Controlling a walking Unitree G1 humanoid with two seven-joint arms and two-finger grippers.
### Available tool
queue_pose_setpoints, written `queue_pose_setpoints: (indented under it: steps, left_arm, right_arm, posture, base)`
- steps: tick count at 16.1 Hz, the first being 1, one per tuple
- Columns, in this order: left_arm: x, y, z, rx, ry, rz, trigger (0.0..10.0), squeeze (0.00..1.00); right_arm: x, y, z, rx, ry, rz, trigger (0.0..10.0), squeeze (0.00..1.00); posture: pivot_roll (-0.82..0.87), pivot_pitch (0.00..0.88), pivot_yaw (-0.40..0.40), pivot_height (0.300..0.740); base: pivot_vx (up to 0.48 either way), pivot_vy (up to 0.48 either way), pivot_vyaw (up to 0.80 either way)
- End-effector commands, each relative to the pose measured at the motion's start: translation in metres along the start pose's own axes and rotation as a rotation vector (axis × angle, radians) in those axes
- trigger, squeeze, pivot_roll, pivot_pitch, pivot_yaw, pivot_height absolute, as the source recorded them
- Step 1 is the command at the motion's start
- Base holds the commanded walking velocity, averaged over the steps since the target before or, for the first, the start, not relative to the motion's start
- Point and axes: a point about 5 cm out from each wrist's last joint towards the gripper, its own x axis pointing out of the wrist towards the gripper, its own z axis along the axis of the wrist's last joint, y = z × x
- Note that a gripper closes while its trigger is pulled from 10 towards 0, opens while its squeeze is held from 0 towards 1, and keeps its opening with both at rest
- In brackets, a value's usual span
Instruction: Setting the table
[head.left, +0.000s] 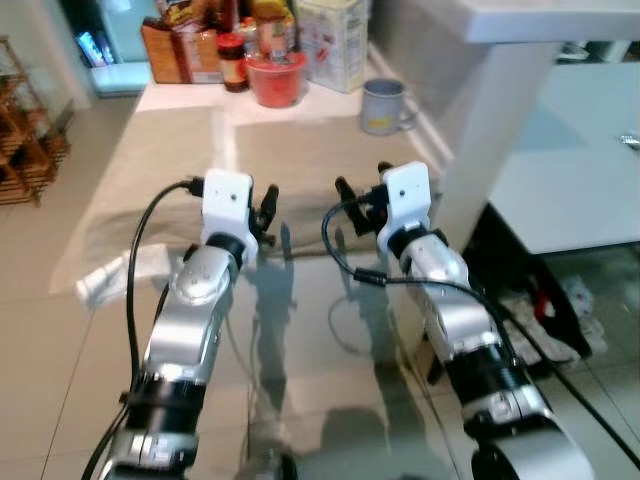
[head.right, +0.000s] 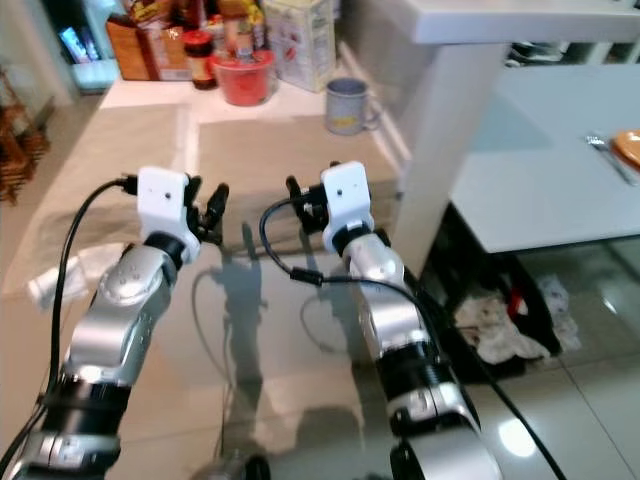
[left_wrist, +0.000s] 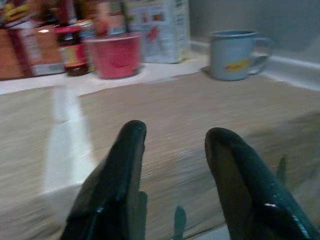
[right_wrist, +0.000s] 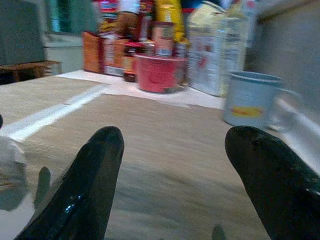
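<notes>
Two beige woven placemats (head.left: 320, 150) lie side by side on the table, with a pale strip between them. At the back of the table stand a blue-grey mug (head.left: 385, 105), a red bowl (head.left: 275, 78), a white carton (head.left: 335, 40) and several jars and boxes. My left gripper (head.left: 265, 212) hovers over the near edge of the mats, open and empty. My right gripper (head.left: 362, 190) is level with it a little to the right, open wider and also empty. The left wrist view looks between the left gripper's fingers (left_wrist: 120, 170) across the mat to the mug (left_wrist: 234, 55). The right wrist view shows the mug (right_wrist: 250, 100) ahead.
The near part of the table is reflective glass (head.left: 300, 330). A white counter with a thick post (head.left: 500, 120) rises close on the right, with clutter (head.left: 545, 300) beneath it. A crumpled white item (head.left: 105, 280) lies at the table's left edge. A wooden rack (head.left: 25, 140) stands far left.
</notes>
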Motion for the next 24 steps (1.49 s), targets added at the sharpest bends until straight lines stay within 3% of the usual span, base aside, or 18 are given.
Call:
queue_pose_setpoints:
  steps: [1,3,4,11,16,18,24]
  left_arm:
    - [0.002,-0.001,0.000,0.011,0.008,-0.005,10.0,1.00]
    - [0.003,-0.001,-0.001,0.024,0.021,0.001,10.0,1.00]
    - [0.004,0.000,-0.001,0.029,0.030,0.012,10.0,0.00]
    - [0.006,0.005,-0.002,0.017,0.042,0.040,10.0,0.00]
    - [0.008,0.005,0.001,0.002,0.025,0.048,10.0,0.00]
    - [0.008,0.006,0.004,-0.016,-0.001,0.066,10.0,0.00]
    - [0.008,0.005,0.008,-0.043,-0.009,0.062,10.0,0.00]
  right_arm:
    - [-0.001,-0.003,0.000,0.013,0.003,-0.017,10.0,0.00]
    - [-0.002,-0.004,0.002,-0.010,-0.014,-0.025,10.0,0.00]
    - [-0.002,-0.004,0.002,-0.009,-0.011,-0.025,10.0,0.00]
    - [-0.006,-0.004,0.000,-0.014,-0.005,-0.016,10.0,0.00]
    - [-0.008,-0.002,0.001,-0.020,-0.024,0.000,10.0,0.00]
    - [-0.007,-0.003,0.011,-0.082,-0.074,-0.008,10.0,0.00]
    - [-0.011,-0.003,0.011,-0.065,-0.081,-0.006,10.0,0.00]
  posture:
    - [-0.07,0.000,0.040,0.736]
    - [-0.07,0.000,0.043,0.736]
    - [-0.07,0.000,0.042,0.736]
    - [-0.08,0.000,0.049,0.736]
    - [-0.08,0.000,0.052,0.736]
    - [-0.08,0.000,0.049,0.736]
    - [-0.08,0.000,0.047,0.736]
  base:
    - [0.000,0.000,-0.66]
    - [0.000,0.000,-0.28]
    - [0.000,0.000,0.00]
    - [0.000,0.000,0.00]
    - [0.433,0.052,0.00]
    - [0.439,0.000,0.00]
    - [0.424,0.087,0.00]
